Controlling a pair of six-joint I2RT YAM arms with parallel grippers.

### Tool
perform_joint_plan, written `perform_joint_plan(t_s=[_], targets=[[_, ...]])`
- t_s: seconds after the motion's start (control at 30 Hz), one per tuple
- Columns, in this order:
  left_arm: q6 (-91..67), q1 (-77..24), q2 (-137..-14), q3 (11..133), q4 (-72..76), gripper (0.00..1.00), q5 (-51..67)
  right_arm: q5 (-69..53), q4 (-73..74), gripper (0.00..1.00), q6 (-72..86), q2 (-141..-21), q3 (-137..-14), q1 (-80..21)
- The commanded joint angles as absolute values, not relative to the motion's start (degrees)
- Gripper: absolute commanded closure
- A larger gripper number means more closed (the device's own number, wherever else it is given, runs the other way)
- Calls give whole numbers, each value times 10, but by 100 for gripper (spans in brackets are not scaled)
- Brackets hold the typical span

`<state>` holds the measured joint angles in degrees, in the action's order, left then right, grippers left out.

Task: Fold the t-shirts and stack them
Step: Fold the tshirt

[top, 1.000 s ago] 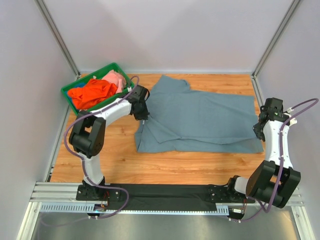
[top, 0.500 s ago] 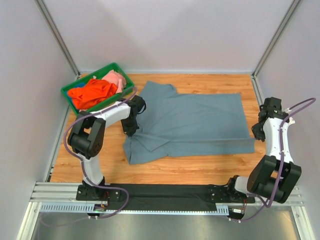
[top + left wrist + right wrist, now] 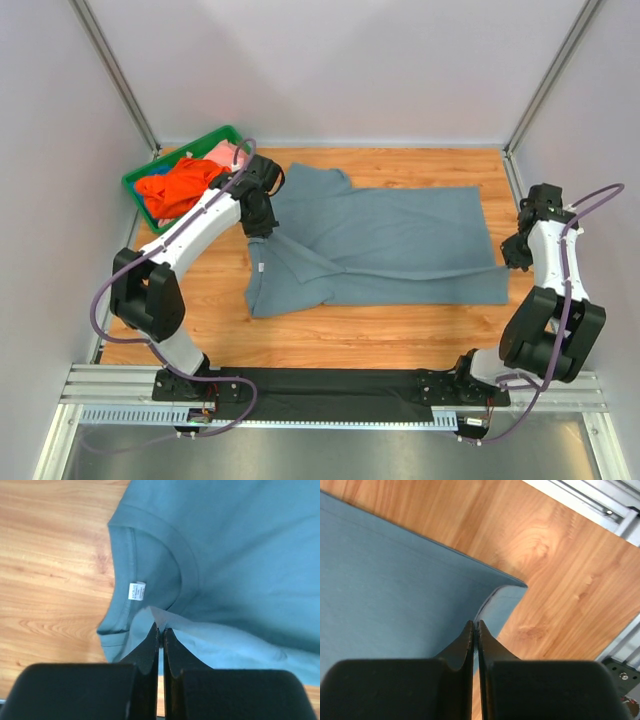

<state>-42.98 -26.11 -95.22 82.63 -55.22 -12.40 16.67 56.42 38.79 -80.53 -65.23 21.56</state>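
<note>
left wrist view: the left gripper [image 3: 161,630] is pinching a raised fold of the grey-blue t-shirt [image 3: 240,555], fingers pressed together on the cloth just below the collar, with fabric peaking at the tips. right wrist view: the right gripper [image 3: 475,626] is clamping the shirt's edge beside a corner, fingers closed on cloth, and the corner is curling up off the table [image 3: 560,580]. top external view: the shirt is lying spread across the middle of the wooden table, collar end toward the left arm, far end toward the right arm. bare wood is showing along the near side, the far side and left of the shirt; the right end is sitting close to the table's right edge. the green bin [image 3: 135,195] is sitting at the far left corner, near the left gripper, holding the orange t-shirt [image 3: 180,185] and the pink t-shirt [image 3: 225,155]. a small white label [image 3: 136,591] is showing inside the collar, its print too small to read.
</note>
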Motion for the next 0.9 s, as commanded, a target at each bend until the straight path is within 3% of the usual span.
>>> perform_joint_plan(t_s=[0.0, 0.33, 0.87], targets=[[-397, -258, -970, 859, -566, 100, -115, 124, 528, 100, 376, -840, -678, 215], [-318, -258, -1041, 918, -509, 100, -111, 78, 476, 100, 352, -948, -716, 214], [-322, -252, -1158, 1028, -568, 100, -120, 42, 461, 99, 331, -1053, -802, 215]])
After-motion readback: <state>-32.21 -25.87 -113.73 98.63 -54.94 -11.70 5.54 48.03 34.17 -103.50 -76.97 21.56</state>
